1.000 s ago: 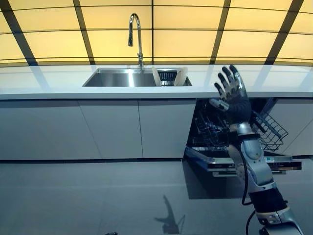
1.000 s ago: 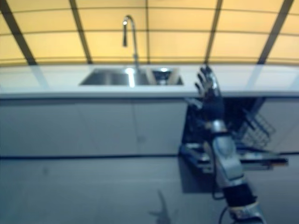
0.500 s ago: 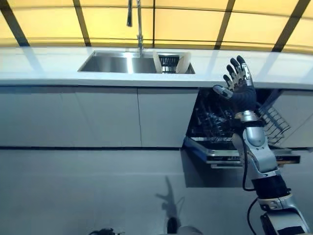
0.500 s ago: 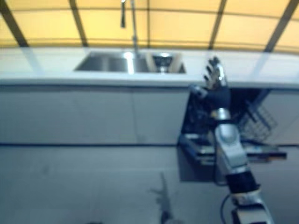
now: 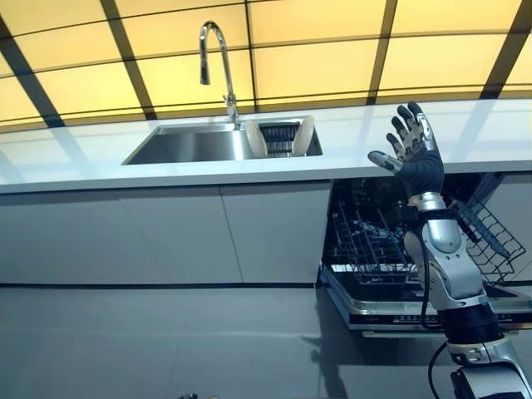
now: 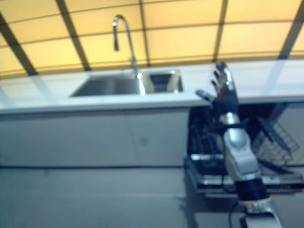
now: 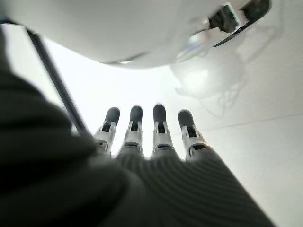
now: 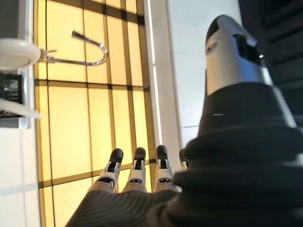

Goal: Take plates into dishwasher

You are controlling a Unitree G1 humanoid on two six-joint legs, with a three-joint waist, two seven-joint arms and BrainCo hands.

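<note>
Two white plates [image 5: 306,133] stand on edge in a dark rack inside the steel sink [image 5: 179,148], one at each end of the rack; the other plate [image 5: 253,138] is on the left. The dishwasher [image 5: 378,249] under the counter at the right is open, its door [image 5: 416,306] folded down and its wire racks showing. My right hand [image 5: 413,154] is raised in front of the counter edge above the dishwasher, open, fingers spread, holding nothing. My left hand [image 7: 147,137] shows only in its wrist view, fingers straight and empty.
A tall curved faucet [image 5: 214,62] rises behind the sink. The white counter [image 5: 75,162] runs the whole width, with closed grey cabinet fronts [image 5: 166,233] below. A wire basket [image 5: 490,241] sticks out at the dishwasher's right. Grey floor lies in front.
The camera has shifted, so the whole picture sits differently. My right hand stays raised and open, still in front of the counter edge.
</note>
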